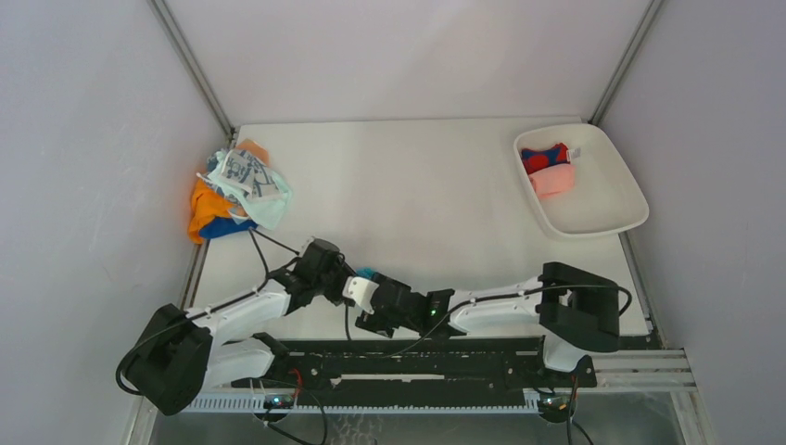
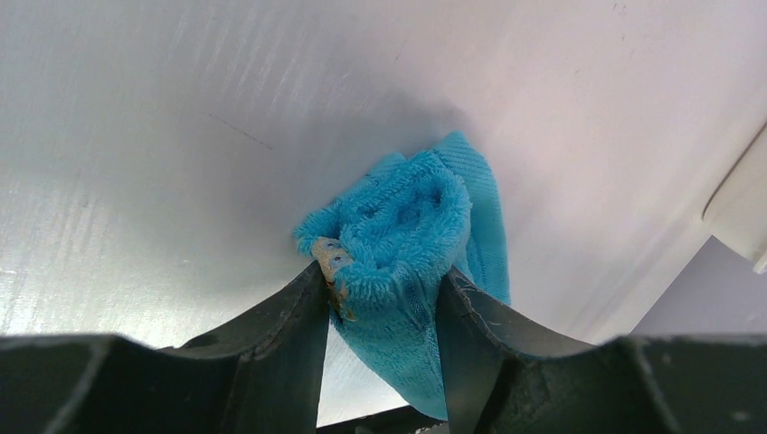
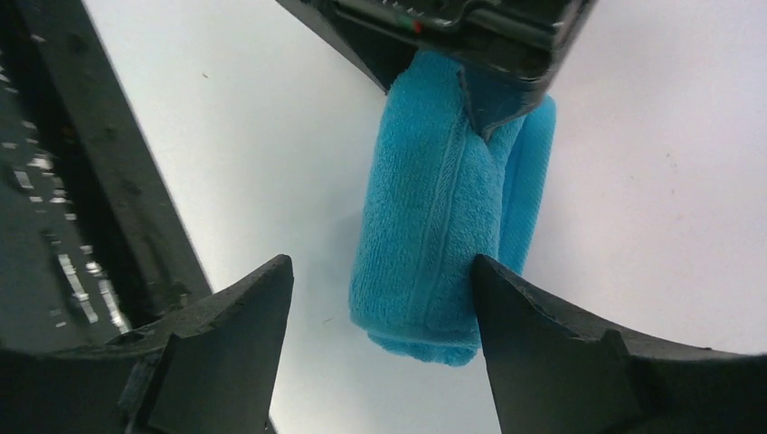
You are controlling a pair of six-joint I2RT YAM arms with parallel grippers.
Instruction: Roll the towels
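A bright blue towel point(image 2: 411, 226), rolled into a short thick roll, lies on the white table near the front middle point(image 1: 366, 273). My left gripper point(image 2: 384, 271) is shut on one end of the roll, with a finger pressed into each side. My right gripper point(image 3: 382, 262) is open around the roll's other end point(image 3: 434, 244); its right finger is against the cloth and a gap shows on the left. From above, both grippers meet at the roll, left point(image 1: 363, 286) and right point(image 1: 387, 311). More towels lie in a loose pile point(image 1: 239, 190) at the back left.
A white tray point(image 1: 598, 199) at the back right holds a rolled red-and-blue towel point(image 1: 545, 158) and a rolled pink one point(image 1: 553, 179). A black rail point(image 1: 417, 357) runs along the near edge. Walls close in the table on three sides.
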